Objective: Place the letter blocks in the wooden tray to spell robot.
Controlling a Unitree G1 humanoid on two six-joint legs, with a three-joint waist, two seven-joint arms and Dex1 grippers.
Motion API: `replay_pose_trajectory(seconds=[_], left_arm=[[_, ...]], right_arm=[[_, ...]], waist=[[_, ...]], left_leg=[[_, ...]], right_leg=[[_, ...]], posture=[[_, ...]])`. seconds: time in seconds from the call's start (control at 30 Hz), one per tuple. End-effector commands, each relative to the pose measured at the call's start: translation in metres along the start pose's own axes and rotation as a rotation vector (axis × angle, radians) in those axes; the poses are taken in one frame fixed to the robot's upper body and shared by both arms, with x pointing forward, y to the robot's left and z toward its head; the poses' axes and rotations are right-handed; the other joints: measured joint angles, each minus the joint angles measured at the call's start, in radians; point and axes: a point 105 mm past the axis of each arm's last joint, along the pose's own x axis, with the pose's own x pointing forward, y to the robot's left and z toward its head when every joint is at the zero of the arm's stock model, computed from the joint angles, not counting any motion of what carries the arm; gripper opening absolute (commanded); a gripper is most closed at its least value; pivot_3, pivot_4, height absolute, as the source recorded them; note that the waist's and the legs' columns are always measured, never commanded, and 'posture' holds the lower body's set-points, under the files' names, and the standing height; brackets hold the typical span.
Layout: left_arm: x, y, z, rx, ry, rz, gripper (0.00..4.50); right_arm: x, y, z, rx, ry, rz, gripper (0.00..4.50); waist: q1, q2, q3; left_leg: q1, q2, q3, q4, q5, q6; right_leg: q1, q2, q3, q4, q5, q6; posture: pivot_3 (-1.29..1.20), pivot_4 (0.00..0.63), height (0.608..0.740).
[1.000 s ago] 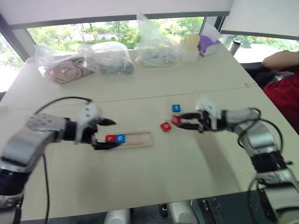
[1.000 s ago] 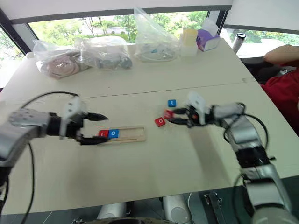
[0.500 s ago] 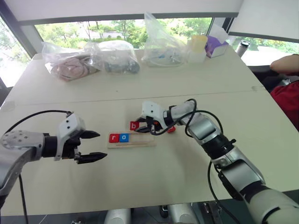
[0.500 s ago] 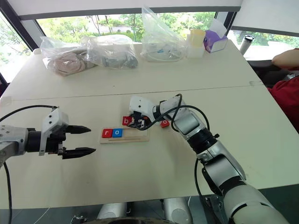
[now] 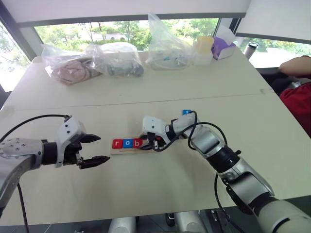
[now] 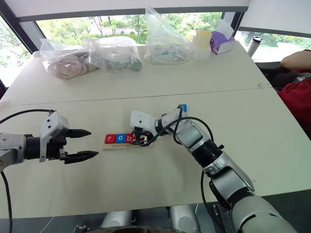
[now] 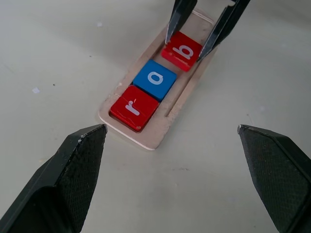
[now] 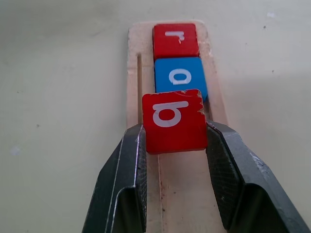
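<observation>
You're three letters into the word: the wooden tray (image 7: 160, 131) on the table (image 5: 160, 90) already seats a red "r" block (image 7: 134, 108) at its left end and a blue "o" block (image 7: 155, 80) touching it. Your right gripper (image 8: 175, 145) is clamped on the red "b" block (image 8: 173, 120), holding it at the third slot just beside the "o"; from the right wrist view it looks a little tilted and overlapping the "o" edge, so I'd judge it not yet seated flat. Your left gripper (image 5: 95, 149) hangs with its fingers spread wide and nothing between them, off the tray's left end at about 9 o'clock from it. Still to place are the second "o" and the "t". A blue block (image 5: 186, 112) lies on the table at about 2 o'clock from the tray, beyond the right forearm; its letter is too small to read here. Where the other remaining block lies I cannot tell. The only legible writing is the white lowercase letters "r", "o" and "b" on the tiles. Nothing readable shows on the plastic bags (image 5: 116, 58) or the purple box (image 5: 222, 47) at 12 o'clock along the far edge.
</observation>
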Motion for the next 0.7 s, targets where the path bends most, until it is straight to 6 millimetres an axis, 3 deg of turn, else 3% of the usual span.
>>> replay_pose_trajectory(seconds=[0.03, 0.7], left_arm=[[-0.002, 0.0, 0.008, 0.023, -0.018, 0.005, 4.5], [0.009, -0.001, 0.012, 0.034, -0.035, -0.01, 4.5]], right_arm=[[0.002, 0.0, 0.011, -0.047, -0.024, -0.008, 1.12], [-0.004, -0.009, 0.011, -0.044, -0.023, -0.017, 1.12]], waist=[[0.0, 0.0, 0.0], [0.0, 0.0, 0.0]], left_leg=[[0.0, 0.0, 0.0, 0.0, 0.0, 0.0], [0.0, 0.0, 0.0, 0.0, 0.0, 0.0]], right_leg=[[0.0, 0.0, 0.0, 0.0, 0.0, 0.0], [0.0, 0.0, 0.0, 0.0, 0.0, 0.0]], posture=[[0.0, 0.15, 0.74], [0.0, 0.15, 0.74]])
